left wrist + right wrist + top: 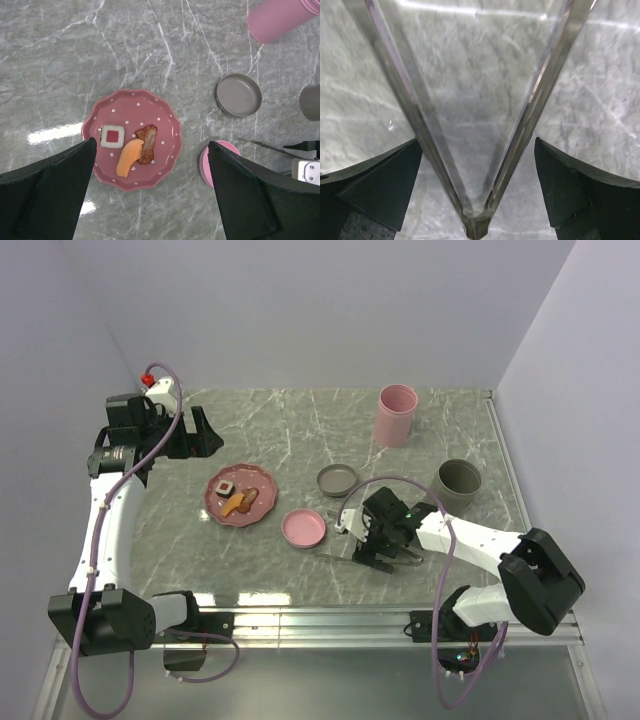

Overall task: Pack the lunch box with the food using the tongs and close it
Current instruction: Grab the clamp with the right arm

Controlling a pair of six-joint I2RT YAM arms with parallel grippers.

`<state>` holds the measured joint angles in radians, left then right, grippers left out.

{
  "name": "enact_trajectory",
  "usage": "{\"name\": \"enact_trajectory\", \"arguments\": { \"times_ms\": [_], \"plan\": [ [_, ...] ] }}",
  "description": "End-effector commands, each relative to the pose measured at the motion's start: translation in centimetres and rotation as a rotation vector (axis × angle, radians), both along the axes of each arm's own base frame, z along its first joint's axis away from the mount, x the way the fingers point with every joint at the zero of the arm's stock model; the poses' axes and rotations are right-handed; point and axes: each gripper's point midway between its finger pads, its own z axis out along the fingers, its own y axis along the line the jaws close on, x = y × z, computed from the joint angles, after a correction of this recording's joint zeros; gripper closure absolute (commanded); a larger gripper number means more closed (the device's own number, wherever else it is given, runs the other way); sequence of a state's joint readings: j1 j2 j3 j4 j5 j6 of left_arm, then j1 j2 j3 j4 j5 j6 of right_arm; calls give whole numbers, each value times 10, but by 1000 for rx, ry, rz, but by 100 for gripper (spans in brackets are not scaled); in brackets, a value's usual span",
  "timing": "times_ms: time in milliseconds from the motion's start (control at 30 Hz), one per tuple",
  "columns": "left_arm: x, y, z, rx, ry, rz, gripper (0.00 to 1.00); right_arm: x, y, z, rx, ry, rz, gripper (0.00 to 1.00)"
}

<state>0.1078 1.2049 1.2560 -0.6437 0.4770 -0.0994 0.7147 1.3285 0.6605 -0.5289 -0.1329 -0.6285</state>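
The food lies on a pink dotted plate [259, 509] [165, 115]: a white roll slice with a red centre [112, 136], an orange piece [128, 157] and a brown fried piece [146, 143]. My left gripper [207, 432] [152, 144] hangs open high above the plate, holding nothing. The silver tongs [343, 557] [530, 115] lie flat on the table to the right of the plate. My right gripper [376, 558] [477, 150] is low over their joined end, open, one finger [380, 185] on each side of the V and clear of the metal. The lunch box stands in separate round pieces.
A tall pink container [396, 415] stands at the back. A grey cup [458, 483] is at the right. A shallow grey dish [337, 480] [238, 95] and a shallow pink dish [303, 528] lie between plate and tongs. Metal rails edge the table.
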Motion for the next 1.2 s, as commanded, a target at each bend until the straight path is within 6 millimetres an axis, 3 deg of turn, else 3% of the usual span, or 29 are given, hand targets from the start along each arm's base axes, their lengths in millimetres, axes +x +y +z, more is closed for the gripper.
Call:
{"name": "enact_trajectory", "arguments": {
  "times_ms": [0, 400, 500, 867, 1167],
  "plan": [
    [-5, -5, 13, -18, -47, -22, 1, 6, 14, -2, 59, -24, -10, 0],
    [-3, -7, 12, -25, -42, -29, 1, -2, 23, -10, 50, 30, 6, 5],
    [-3, -8, 12, -31, -39, -36, 1, -4, 25, -13, 52, 45, 4, 12],
    [-2, -9, 12, -36, -32, -44, 1, -1, 27, -16, 46, 51, -16, 23],
    [-3, -10, 10, -37, -30, -49, 1, -1, 29, -18, 47, 63, -21, 27]
  ]
}}
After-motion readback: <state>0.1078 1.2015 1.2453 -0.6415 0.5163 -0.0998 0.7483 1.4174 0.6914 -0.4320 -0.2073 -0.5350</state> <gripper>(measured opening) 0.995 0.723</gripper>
